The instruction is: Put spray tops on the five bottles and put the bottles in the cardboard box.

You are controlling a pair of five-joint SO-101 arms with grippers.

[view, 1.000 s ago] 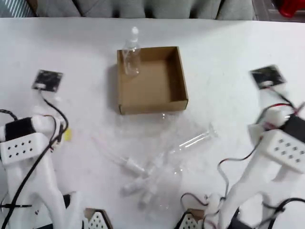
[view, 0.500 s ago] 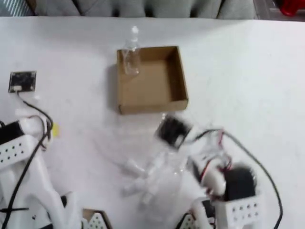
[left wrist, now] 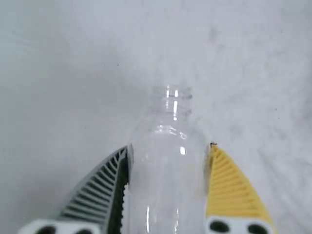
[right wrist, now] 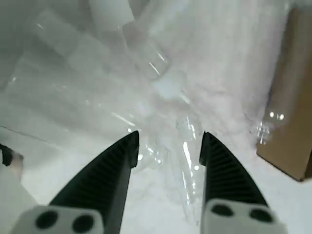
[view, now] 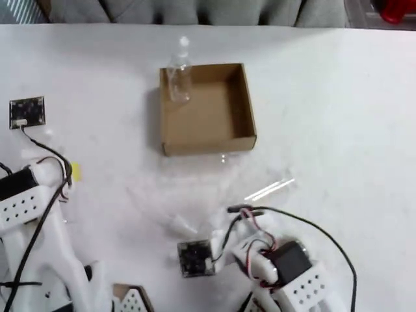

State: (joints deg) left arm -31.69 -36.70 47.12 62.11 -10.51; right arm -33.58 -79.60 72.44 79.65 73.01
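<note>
Left arm (view: 26, 201) at 8 o'clock in high view; left pincer (left wrist: 168, 148) clamped on clear bottle (left wrist: 165, 195). Right arm (view: 292, 276) at 6 o'clock; right pincer (right wrist: 168, 139) partly open.

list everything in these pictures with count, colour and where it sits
cardboard box: one, brown, open top, middle of the table
capped bottle: one, clear with a white spray top, upright at the box's far left corner
held bottle: one, clear, no top, between the left gripper's fingers
loose bottles and spray tops: count unclear, clear and white, piled on the table between the box and the arms
table: one, white
red object: one, at the far right corner, beyond the table
left gripper: grey and yellow fingers, shut on the held bottle
right gripper: black fingers, open above the pile
</note>
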